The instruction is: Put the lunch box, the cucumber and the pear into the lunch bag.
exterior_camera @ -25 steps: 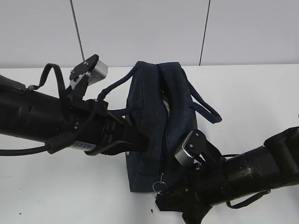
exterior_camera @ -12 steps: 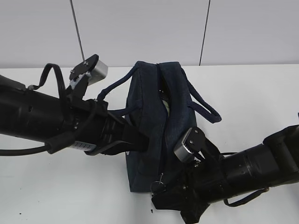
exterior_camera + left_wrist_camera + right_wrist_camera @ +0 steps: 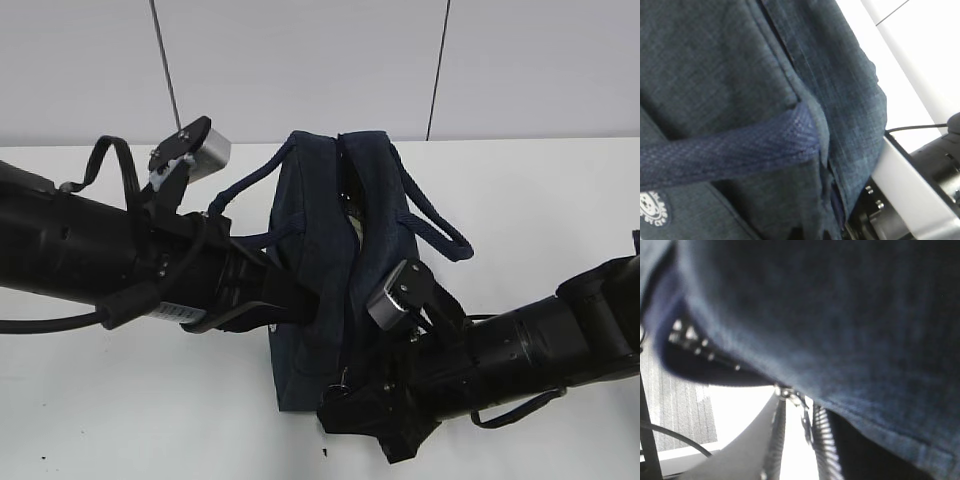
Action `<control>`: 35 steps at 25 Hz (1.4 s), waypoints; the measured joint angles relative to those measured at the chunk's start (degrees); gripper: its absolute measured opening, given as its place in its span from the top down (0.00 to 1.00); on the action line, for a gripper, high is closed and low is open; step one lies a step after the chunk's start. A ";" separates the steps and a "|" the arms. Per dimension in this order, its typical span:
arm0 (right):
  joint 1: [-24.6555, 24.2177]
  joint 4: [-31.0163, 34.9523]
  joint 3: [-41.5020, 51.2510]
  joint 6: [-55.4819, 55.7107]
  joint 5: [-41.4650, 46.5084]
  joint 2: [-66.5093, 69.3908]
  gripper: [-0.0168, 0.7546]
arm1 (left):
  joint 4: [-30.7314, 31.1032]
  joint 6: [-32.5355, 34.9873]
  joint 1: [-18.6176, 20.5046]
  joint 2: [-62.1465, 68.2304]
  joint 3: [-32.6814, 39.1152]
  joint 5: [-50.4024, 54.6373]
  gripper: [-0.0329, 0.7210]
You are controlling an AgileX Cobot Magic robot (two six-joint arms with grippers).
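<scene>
Standing upright at frame center, the bag [image 3: 330, 270] sits on a white table [image 3: 540, 210], top slit partly open with something pale showing inside. Left gripper [image 3: 305, 300] presses into bag's left side at center-left; its fingers are hidden against the fabric, so I cannot tell if they are apart or together. Right gripper [image 3: 355, 405] is low at bottom center, at the bag's lower front corner beside the zipper [image 3: 795, 405]; its jaws are partly open. Left wrist view is filled with navy fabric and a strap [image 3: 725, 152]; a small round white logo patch [image 3: 650, 207] sits lower left, unreadable. Plain white wall [image 3: 300, 60] behind, two dark vertical lines across it.
</scene>
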 joint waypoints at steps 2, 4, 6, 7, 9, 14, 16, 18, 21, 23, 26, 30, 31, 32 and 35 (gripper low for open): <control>0.00 0.00 -0.09 0.26 0.00 0.00 0.83 | 0.00 0.00 0.00 0.00 0.00 0.00 0.97; 0.00 0.00 -0.09 0.53 0.00 0.00 0.93 | 0.00 0.00 0.00 0.00 0.00 0.00 0.97; 0.00 0.00 -0.12 1.04 0.10 0.00 0.97 | 0.00 0.00 0.00 0.00 0.00 0.00 0.97; 0.00 0.00 -0.12 1.35 0.10 0.00 0.97 | 0.05 0.00 0.00 0.00 0.00 0.00 0.97; 0.00 -0.35 -0.21 2.36 0.61 0.00 0.97 | 0.04 0.00 0.00 0.00 0.00 0.00 0.97; 0.00 -3.86 -0.21 7.37 2.59 0.00 0.97 | 0.11 0.00 0.00 0.00 0.00 0.00 0.97; 0.00 -5.60 -0.21 9.54 2.94 0.00 0.97 | 0.11 0.00 0.00 0.00 0.00 0.00 0.97; 0.00 -7.19 -0.21 11.21 2.94 -0.15 0.97 | 0.11 0.00 0.00 0.00 0.00 0.00 0.97; 0.00 -9.67 -0.21 14.19 2.94 -2.13 0.97 | 0.11 0.00 0.00 0.00 0.00 -0.10 0.97; 0.00 -10.76 -0.21 15.87 2.69 -3.70 0.97 | 0.11 0.00 0.00 0.00 0.00 -0.16 0.97; 0.00 -12.19 -0.21 19.04 1.84 -5.84 0.97 | 0.11 0.00 0.00 0.00 -0.04 -0.16 0.94; 0.00 -14.24 -0.21 22.57 0.24 -7.66 0.97 | 0.33 0.00 0.00 0.00 -0.04 0.08 0.80; 0.00 -14.73 -0.21 23.15 0.12 -8.15 0.97 | 0.68 0.00 0.00 0.00 -0.04 0.16 0.74; 0.00 -14.99 -0.21 23.57 0.03 -8.63 0.97 | 1.29 0.00 0.00 0.00 -0.04 0.16 0.69; 0.00 -15.45 -0.21 24.67 -0.44 -10.46 0.97 | 2.98 0.00 0.00 0.00 -0.04 0.23 0.52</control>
